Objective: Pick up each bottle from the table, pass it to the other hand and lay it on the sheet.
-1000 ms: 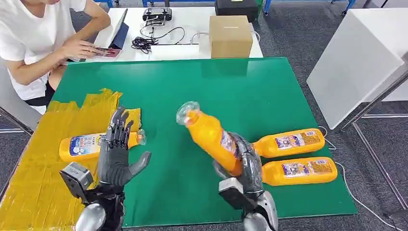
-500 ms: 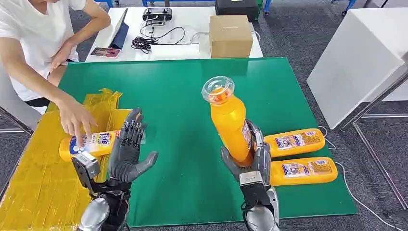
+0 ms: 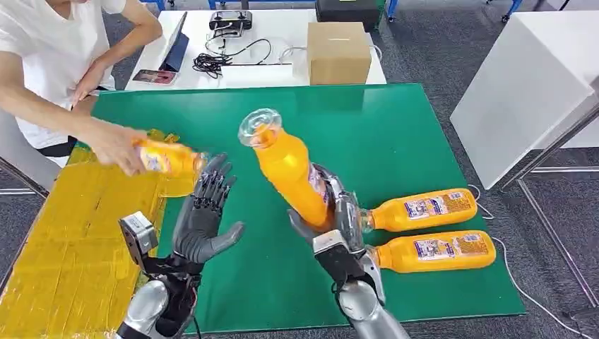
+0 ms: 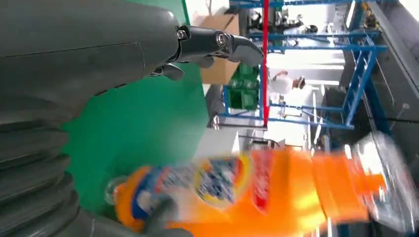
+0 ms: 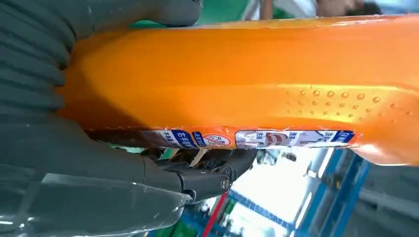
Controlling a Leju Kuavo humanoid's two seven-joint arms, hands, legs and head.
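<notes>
The right hand (image 3: 332,219) grips an orange bottle (image 3: 286,169) at centre frame, tilted with its cap up-left above the green table (image 3: 395,134). The left hand (image 3: 205,222) is empty, fingers spread, lower left. A person's hand (image 3: 116,145) holds another bottle (image 3: 168,158) over the yellow sheet (image 3: 63,233).

Orange bottle (image 3: 291,173) showing a clear cap and blue-white-red label, dark grey hand (image 3: 337,224) gripping it, green table mat (image 3: 395,134) lying beside crinkled yellow sheet (image 3: 63,240), brown cardboard box (image 3: 338,53) sitting on white table (image 3: 282,32)
</notes>
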